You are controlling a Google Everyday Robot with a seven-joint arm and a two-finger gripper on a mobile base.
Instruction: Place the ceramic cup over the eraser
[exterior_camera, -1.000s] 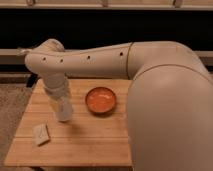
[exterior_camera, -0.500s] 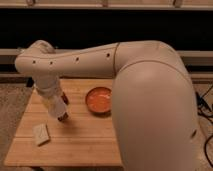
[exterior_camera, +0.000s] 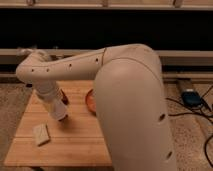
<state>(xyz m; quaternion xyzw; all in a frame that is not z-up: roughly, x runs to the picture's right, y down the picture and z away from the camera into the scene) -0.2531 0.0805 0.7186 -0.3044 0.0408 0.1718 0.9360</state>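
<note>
Camera view: claw (exterior_camera: 59, 114) well above worktop (exterior_camera: 75, 145), carrying nothing; finger state cannot be determined. Pick up cup, center it above eraser, then lower vertically.

The arm's big white shell (exterior_camera: 132, 100) eats up the whole right side of the wooden table (exterior_camera: 75, 147), so nothing gets in from there. The gripper (exterior_camera: 59, 114) hangs well above the middle-left of the table. An orange bowl (exterior_camera: 90, 101) peeks out near the back edge. Pale block (exterior_camera: 41, 134) sits toward the front-left corner. The front edge strip is bare wood.
</note>
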